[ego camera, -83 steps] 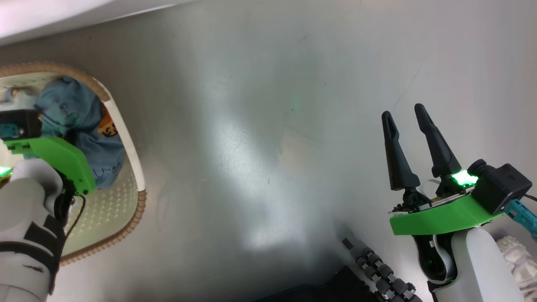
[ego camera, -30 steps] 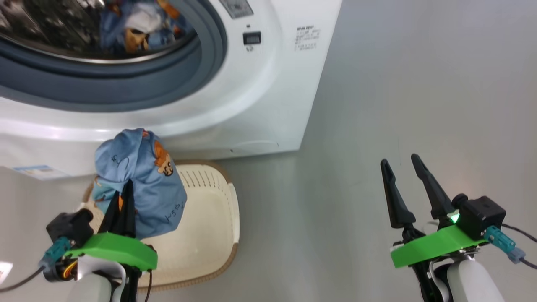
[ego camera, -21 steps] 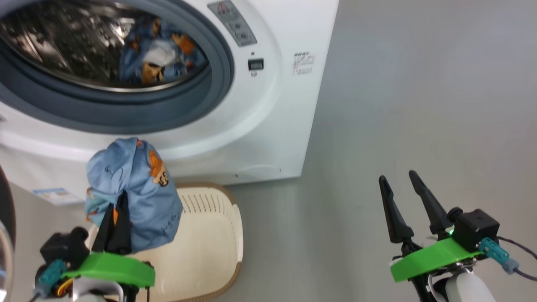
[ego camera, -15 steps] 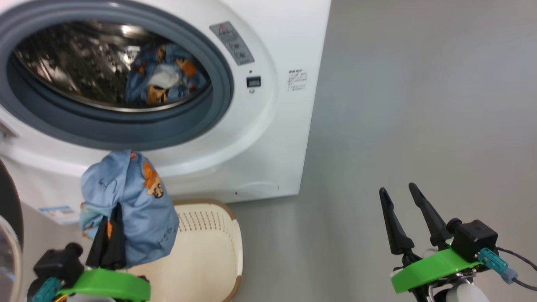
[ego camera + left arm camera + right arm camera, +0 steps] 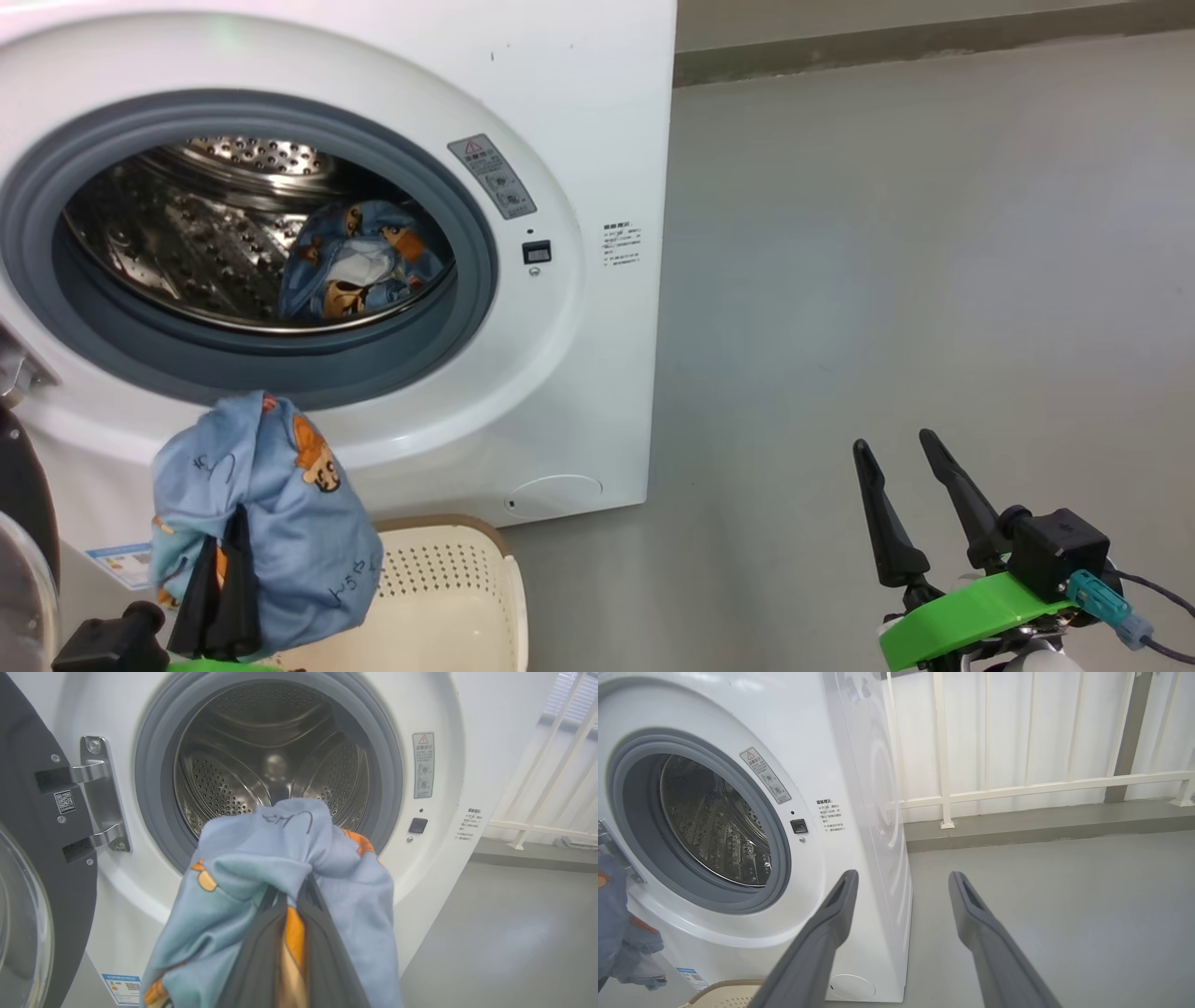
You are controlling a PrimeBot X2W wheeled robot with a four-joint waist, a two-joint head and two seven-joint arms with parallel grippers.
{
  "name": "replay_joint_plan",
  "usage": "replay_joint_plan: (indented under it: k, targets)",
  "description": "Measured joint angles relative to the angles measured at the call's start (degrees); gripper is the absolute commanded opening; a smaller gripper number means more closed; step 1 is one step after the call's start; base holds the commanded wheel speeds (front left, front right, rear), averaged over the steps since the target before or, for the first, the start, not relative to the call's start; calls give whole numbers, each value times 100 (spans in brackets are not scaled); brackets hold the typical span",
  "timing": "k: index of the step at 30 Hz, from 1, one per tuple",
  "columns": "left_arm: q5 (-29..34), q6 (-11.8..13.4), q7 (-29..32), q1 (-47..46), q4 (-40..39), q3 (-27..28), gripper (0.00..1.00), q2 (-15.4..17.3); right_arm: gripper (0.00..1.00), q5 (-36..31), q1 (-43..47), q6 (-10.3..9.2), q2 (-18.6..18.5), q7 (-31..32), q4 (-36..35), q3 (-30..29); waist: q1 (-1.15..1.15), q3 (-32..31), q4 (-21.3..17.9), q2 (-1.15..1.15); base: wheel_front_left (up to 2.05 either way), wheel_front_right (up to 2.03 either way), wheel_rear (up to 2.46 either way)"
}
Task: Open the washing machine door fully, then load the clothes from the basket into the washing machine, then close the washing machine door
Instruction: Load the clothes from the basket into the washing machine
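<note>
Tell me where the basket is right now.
Head view, bottom left: the basket sits on the floor just before the washing machine, partly hidden by the garment in the left tool.

Smooth grey floor [image 5: 887,233] spreads across the right of the head view. Upper right in the right wrist view, a white railing [image 5: 940,742] stands on a low kerb [image 5: 1041,828] before a pale wall [image 5: 1064,728].

Laundry area, washing machine [image 5: 607,112], grey floor [image 5: 934,280]
</note>
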Motion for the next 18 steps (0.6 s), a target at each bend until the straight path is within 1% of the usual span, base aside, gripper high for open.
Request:
replay_joint_plan:
  k: [5,18]
  targets:
    - [-9,111,0,28,-114,-91,0,-1,100,0,26,0,0,0,-20,-52,0,-67,-22,0,0,0,0]
    - [-15,160,0,131,-153,-133,0,-1,100,2,114,0,1,0,-56,-48,0,-55,35,0,0,0,0]
